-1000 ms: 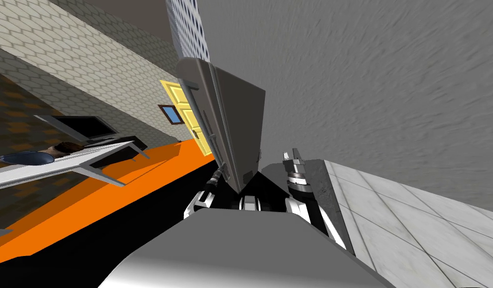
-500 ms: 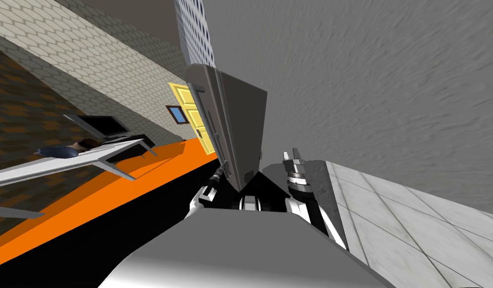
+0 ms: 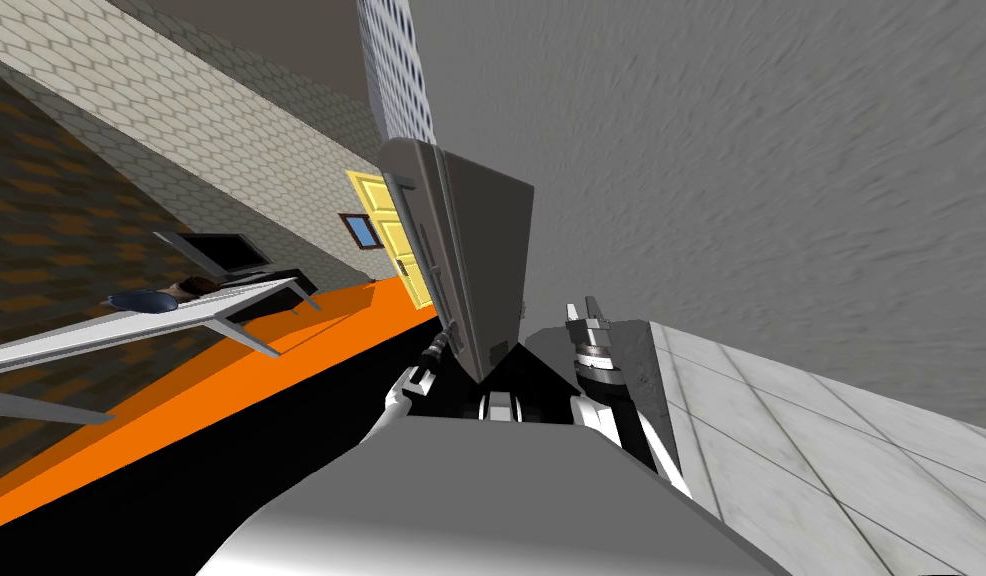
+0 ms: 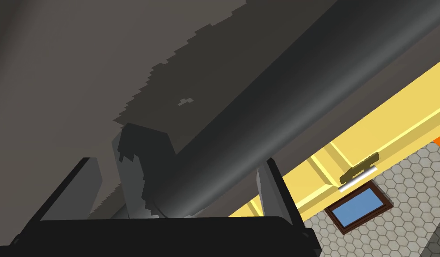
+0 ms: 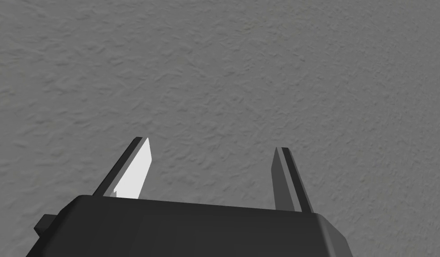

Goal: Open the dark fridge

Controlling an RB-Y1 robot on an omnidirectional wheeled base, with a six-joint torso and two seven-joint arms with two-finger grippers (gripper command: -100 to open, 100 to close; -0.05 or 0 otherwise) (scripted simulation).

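Left gripper (image 4: 181,163) jaws straddle one handle (image 4: 268,84) of the fridge (image 3: 481,250), seemingly released; right gripper (image 5: 211,145) jaws released.

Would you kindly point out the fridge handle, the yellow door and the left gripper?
fridge handle (image 4: 268,102): left wrist view, middle of the bar.
yellow door (image 3: 393,240): head view, upper panel.
left gripper (image 4: 179,160): left wrist view, midway between its jaws.
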